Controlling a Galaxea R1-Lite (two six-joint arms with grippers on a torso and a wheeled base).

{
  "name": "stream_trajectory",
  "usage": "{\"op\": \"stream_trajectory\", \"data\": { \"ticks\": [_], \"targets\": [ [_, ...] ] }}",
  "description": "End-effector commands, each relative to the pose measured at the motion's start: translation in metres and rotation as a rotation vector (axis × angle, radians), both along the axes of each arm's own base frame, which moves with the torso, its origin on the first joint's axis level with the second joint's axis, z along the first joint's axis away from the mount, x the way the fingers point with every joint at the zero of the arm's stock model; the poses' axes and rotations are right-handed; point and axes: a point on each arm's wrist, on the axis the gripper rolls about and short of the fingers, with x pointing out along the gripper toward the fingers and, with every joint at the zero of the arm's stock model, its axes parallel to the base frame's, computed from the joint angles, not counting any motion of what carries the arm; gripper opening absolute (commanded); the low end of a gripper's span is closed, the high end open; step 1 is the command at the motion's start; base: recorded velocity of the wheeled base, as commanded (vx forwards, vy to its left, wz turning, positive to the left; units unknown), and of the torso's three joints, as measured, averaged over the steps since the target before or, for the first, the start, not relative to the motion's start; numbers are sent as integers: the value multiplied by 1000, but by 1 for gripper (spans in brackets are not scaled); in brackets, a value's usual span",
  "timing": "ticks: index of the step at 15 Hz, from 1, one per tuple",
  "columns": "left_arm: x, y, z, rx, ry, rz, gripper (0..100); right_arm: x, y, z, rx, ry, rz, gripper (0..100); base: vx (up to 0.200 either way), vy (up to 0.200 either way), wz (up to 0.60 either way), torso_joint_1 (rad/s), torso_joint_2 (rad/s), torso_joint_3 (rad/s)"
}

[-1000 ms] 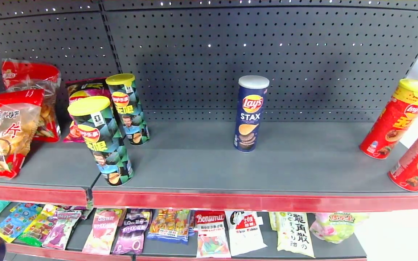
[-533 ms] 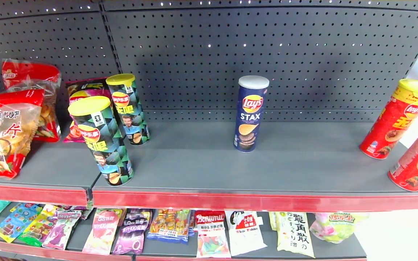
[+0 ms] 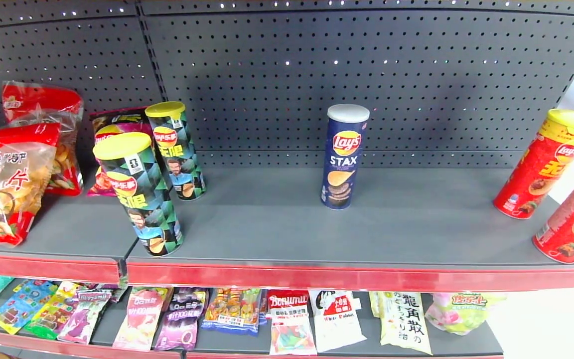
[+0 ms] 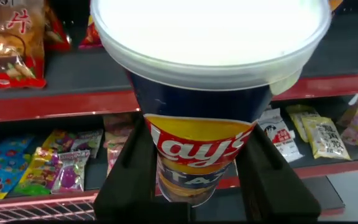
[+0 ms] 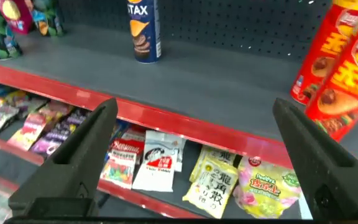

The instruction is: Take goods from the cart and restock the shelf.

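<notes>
Clamped upright in left gripper (image 4: 199, 180): dark blue cardboard crisp tube with white plastic lid (image 4: 201, 140), out in front of grey metal shelf with red front edge (image 3: 366, 276). Spread wide and holding nothing: right gripper (image 5: 194, 112). Farther back, mid-shelf, matching blue tube (image 3: 344, 157) standing upright.

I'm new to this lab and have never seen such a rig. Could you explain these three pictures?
It is a two-armed robot restocking a store shelf. The head view looks at it from the robot's head: a standing blue can, green cans, red cans and snack bags. The other two pictures come from wrist cameras. The left gripper is shut on a second blue can, seen lid-first. The right gripper is open and empty.
</notes>
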Motion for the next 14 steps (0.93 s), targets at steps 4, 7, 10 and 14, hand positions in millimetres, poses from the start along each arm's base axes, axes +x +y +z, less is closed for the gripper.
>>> {"op": "stream_trajectory", "data": {
  "ticks": [4,7,10,14],
  "targets": [
    [4,-1,1,-2,23,-45,0,115,24,59,-34,149,226,100,0,0,0,0,0,0],
    [4,0,0,-1,23,-35,0,167,53,58,-42,141,340,100,0,0,0,0,0,0],
    [5,0,0,3,27,-35,0,232,81,45,-67,177,469,100,0,0,0,0,0,0],
    [5,0,2,5,21,-35,0,299,103,27,-85,163,474,100,0,0,0,0,0,0]
  ]
}}
